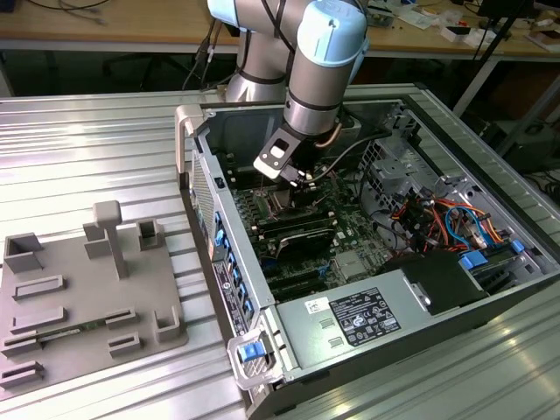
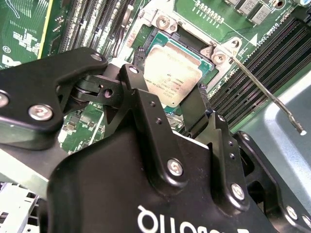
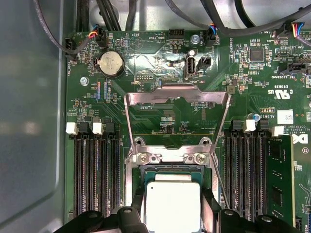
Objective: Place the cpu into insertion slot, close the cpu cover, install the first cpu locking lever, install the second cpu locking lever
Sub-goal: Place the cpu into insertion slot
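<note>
Second wrist view — flat silver-grey square cpu (image 2: 172, 75) — gripped by pincer (image 2: 166, 83).

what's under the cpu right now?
The insertion slot, only its edge showing past the cpu, which the gripper grips. The slot's centre is covered, so seating can't be judged.

The cpu (image 2: 170, 77), a flat square with a silver-grey top, lies over the black insertion slot (image 2: 163, 39), pinched at opposite edges by the claw (image 2: 167, 94). The cpu cover (image 3: 177, 93), a thin silvery frame, stands swung open.
</note>
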Robot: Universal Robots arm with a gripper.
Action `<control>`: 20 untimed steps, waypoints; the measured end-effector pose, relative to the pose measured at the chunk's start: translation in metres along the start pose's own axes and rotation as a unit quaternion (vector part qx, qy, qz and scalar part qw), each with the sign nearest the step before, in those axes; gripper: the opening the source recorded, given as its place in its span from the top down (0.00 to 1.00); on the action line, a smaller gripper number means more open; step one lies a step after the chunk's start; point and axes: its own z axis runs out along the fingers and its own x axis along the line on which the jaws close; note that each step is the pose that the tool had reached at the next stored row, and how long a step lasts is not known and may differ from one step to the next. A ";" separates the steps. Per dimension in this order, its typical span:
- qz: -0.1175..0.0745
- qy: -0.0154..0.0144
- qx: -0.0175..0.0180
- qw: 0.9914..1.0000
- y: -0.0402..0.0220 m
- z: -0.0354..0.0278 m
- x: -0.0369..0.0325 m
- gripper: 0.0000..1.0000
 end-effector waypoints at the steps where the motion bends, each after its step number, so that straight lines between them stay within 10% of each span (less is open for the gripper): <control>1: 0.000 0.000 0.000 1.000 -0.0011 0.0001 0.0000 0.45; 20: 0.000 0.000 0.000 1.000 0.0008 0.0001 -0.0001 0.45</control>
